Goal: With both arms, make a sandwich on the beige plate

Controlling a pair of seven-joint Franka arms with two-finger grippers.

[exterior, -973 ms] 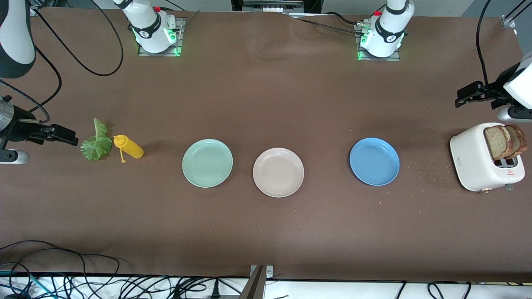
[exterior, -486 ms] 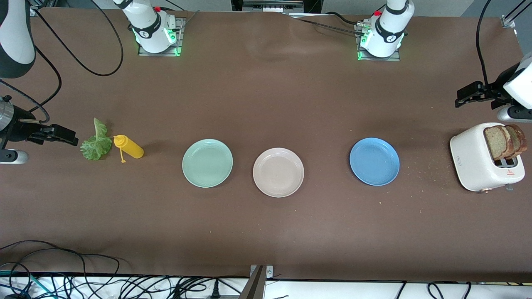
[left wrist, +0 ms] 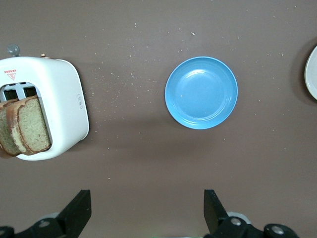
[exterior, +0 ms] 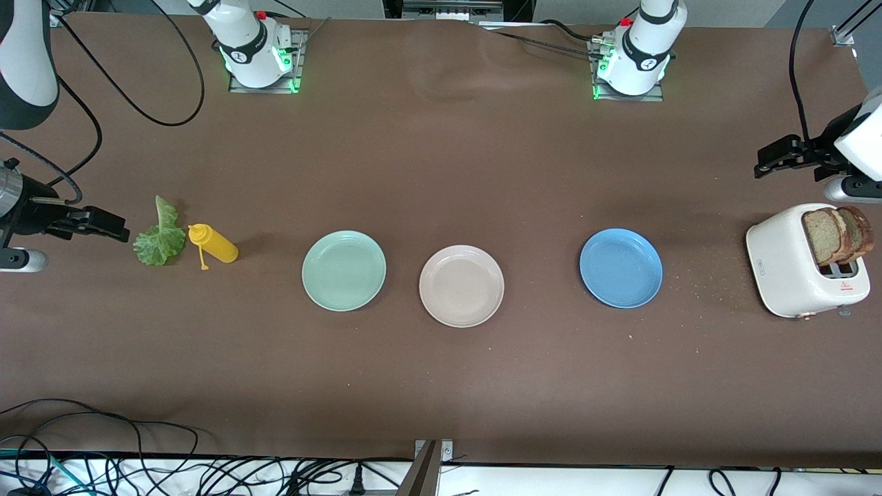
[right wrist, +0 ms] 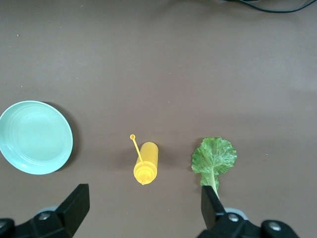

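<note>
Brown table (exterior: 441, 172): yellow bottle (exterior: 215, 244) beside lettuce (exterior: 159, 238); left pincer (left wrist: 147, 210), right pincer (right wrist: 143, 208) spread.

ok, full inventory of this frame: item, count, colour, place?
round beige plate: one, pinkish-beige, mid-table, bare.
round mint-green plate: one, beside it toward the right arm's end.
round blue plate: one, toward the left arm's end.
white toaster: one, at the left arm's end.
brown speckled bread slices: two, standing in the toaster.
yellow squeeze bottle: one, standing upright.
ruffled green lettuce leaf: one, beside the bottle.
left end effector: black, open, above the table by the toaster.
right end effector: black, open, next to the lettuce.
</note>
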